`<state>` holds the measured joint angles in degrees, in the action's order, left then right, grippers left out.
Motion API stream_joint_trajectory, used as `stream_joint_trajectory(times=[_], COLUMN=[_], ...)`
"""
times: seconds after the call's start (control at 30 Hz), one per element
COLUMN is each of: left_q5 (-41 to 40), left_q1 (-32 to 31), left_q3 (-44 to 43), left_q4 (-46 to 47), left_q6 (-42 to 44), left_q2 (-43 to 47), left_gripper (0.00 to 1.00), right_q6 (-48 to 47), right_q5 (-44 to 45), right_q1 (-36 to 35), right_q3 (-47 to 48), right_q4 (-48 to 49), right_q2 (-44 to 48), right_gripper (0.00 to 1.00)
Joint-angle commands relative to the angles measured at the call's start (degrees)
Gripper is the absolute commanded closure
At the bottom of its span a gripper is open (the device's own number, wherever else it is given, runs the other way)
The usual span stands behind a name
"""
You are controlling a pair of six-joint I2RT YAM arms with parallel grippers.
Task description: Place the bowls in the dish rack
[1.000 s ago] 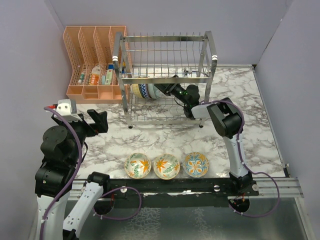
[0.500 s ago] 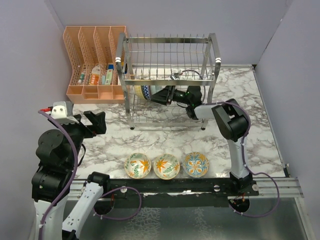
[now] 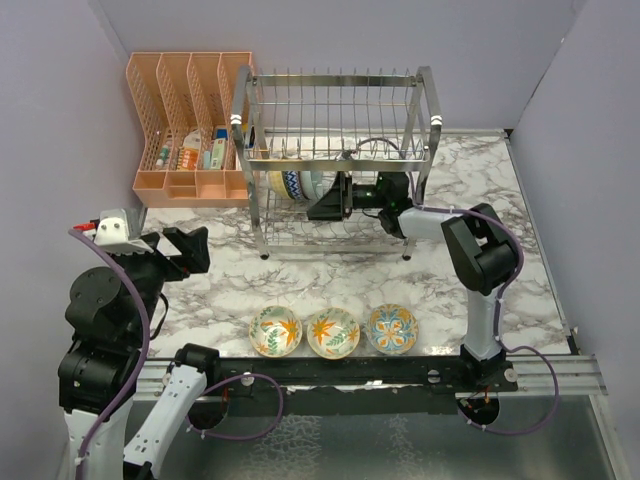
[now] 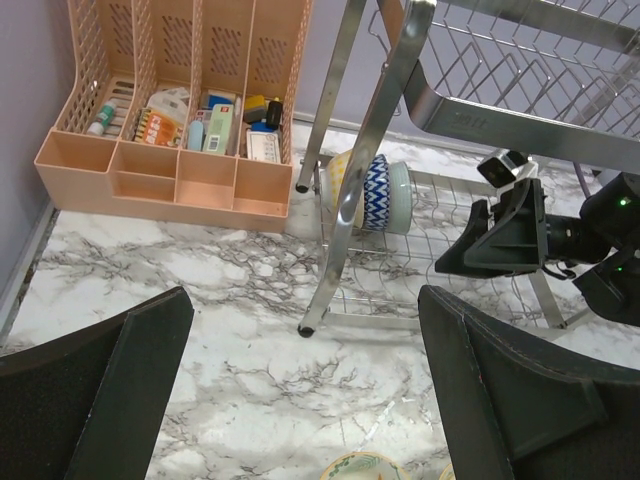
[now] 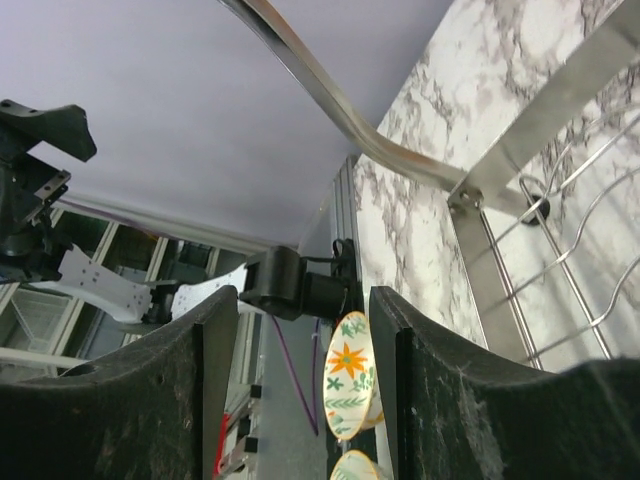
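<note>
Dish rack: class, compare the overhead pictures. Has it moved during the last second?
Yes. The top of the dish rack has shifted right, away from the organizer. Its feet shifted less.

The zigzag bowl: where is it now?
Top view: the zigzag bowl stands on edge in the dish rack's lower tier, left end, between a yellow bowl and a pale bowl.
</note>
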<state>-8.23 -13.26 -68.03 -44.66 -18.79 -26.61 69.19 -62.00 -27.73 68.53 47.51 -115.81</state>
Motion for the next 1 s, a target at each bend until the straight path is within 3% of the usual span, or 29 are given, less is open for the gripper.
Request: stream_joint_trajectory(times=[0.0,0.53,0.97], left_q5=[-1.1,-0.83,-1.09], left_q1=[-0.28,-0.28,-0.28], left_q3=[-1.94,-1.67,-0.28], left_q4=[-0.41,-0.68,-0.21], left_q6=[-0.61,-0.95,-0.87], left_q2=[0.93,1.04,0.25], left_gripper=[0.01,0.01,0.01], right_q6=[-5.33,-20.57,-28.04], right_q5=[-5.07,-1.94,6.61], right_q1=[-0.25,-7.82,-14.57], right_q3=[-2.12,-15.55,-27.7], right_q4=[-6.17,-25.92,-41.4], right_q2=[2.33,18.74,34.27], right_gripper=[0.45,0.45,0.45])
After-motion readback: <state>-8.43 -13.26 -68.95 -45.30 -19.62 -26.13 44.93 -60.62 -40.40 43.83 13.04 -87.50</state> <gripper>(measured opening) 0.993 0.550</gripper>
